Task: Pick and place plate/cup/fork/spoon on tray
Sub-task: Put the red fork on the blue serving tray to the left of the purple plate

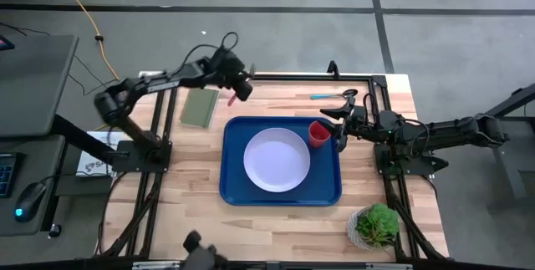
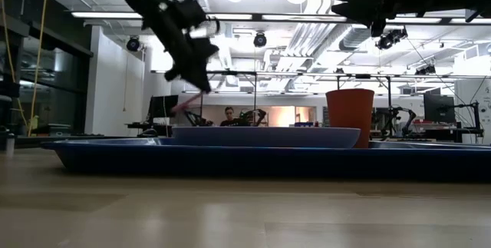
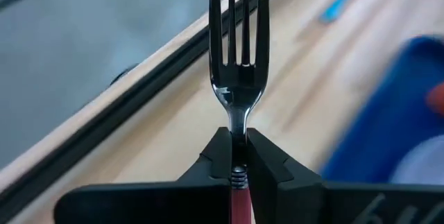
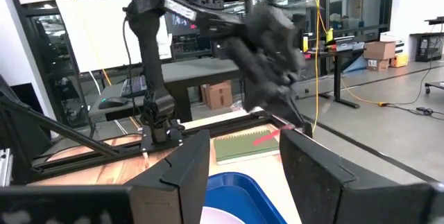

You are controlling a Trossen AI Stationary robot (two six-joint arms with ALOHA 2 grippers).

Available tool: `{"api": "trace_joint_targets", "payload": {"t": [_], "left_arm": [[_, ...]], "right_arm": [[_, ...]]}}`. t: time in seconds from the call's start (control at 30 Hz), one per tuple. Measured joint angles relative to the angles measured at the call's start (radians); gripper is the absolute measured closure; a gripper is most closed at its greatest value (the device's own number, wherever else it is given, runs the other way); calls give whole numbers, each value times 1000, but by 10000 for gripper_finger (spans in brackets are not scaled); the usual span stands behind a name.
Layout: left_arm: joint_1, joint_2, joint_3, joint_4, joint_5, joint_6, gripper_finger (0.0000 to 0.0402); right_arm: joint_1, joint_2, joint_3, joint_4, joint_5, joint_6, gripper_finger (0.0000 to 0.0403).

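My left gripper (image 1: 243,87) is shut on the fork (image 3: 239,44) above the table's far side, between the olive-green pad (image 1: 199,109) and the blue tray (image 1: 236,188). The fork's pink handle (image 2: 184,104) sticks out below the gripper. The pale plate (image 1: 276,160) lies in the tray's middle. The red cup (image 1: 318,133) stands upright in the tray's far right corner. My right gripper (image 4: 243,161) is open, raised just to the right of the cup (image 2: 350,117), and touches nothing. The teal-handled spoon (image 1: 328,95) lies on the table beyond the tray. My left gripper pinches the fork's neck (image 3: 238,151), where the metal shank meets the pink handle, between its two fingers. The fork lies across the fingers, its tines (image 3: 238,16) sticking out on one side and its handle on the other. The fork is lifted clear of the table, and its handle slants down below the gripper.
A small green plant (image 1: 376,224) stands at the table's near right corner. Black frame rails (image 1: 292,76) run along the table's far and side edges. Bare wood shows to the left of the tray and in front of it.
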Motion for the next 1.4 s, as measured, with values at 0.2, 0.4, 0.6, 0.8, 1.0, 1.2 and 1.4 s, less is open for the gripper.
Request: {"api": "trace_joint_targets", "payload": {"t": [0.2, 0.4, 0.6, 0.8, 1.0, 1.2, 1.4], "left_arm": [[-197, -256, -281, 212, -125, -155, 401], [-555, -460, -481, 199, -406, -434, 401], [-860, -468, -516, 199, -536, -892, 401], [-965, -376, -517, 72, -664, -1167, 401], [-969, -237, -517, 81, -637, -1281, 401], [-951, -138, -516, 146, -586, -1271, 401], [-910, -66, -516, 200, -593, -1283, 401]], "right_arm": [[0, 0, 0, -5, 0, 10, 236], [0, 0, 0, -5, 0, 10, 236], [0, 0, 0, -6, 0, 51, 236], [0, 0, 0, -28, 0, 134, 236], [0, 0, 0, -61, 0, 200, 236], [0, 0, 0, -71, 0, 210, 236], [0, 0, 0, -80, 0, 223, 236]]}}
